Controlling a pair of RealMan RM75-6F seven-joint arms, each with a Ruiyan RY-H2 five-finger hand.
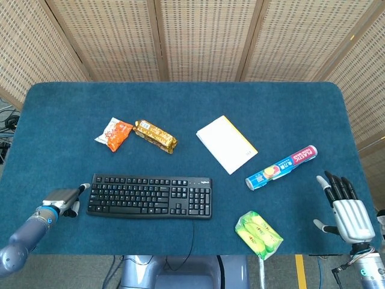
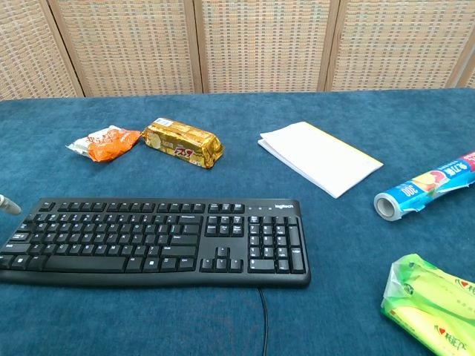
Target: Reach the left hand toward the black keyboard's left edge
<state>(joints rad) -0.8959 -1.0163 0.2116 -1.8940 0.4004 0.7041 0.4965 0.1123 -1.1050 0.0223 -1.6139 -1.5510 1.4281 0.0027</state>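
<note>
Left hand [image 1: 63, 198] lower left, empty, fingers pointing at keyboard [image 1: 150, 195] left edge — nearly touching; right hand [image 1: 348, 212] idling open.

A flat black plastic full-size keyboard [image 1: 150, 196] lies keys-up on the blue tabletop [image 1: 198, 102], its long side running along the near edge, left of centre. A thin black cable [image 1: 193, 232] leaves its near side and drops over the tabletop's near edge. Its left edge faces the tabletop's left side.
</note>
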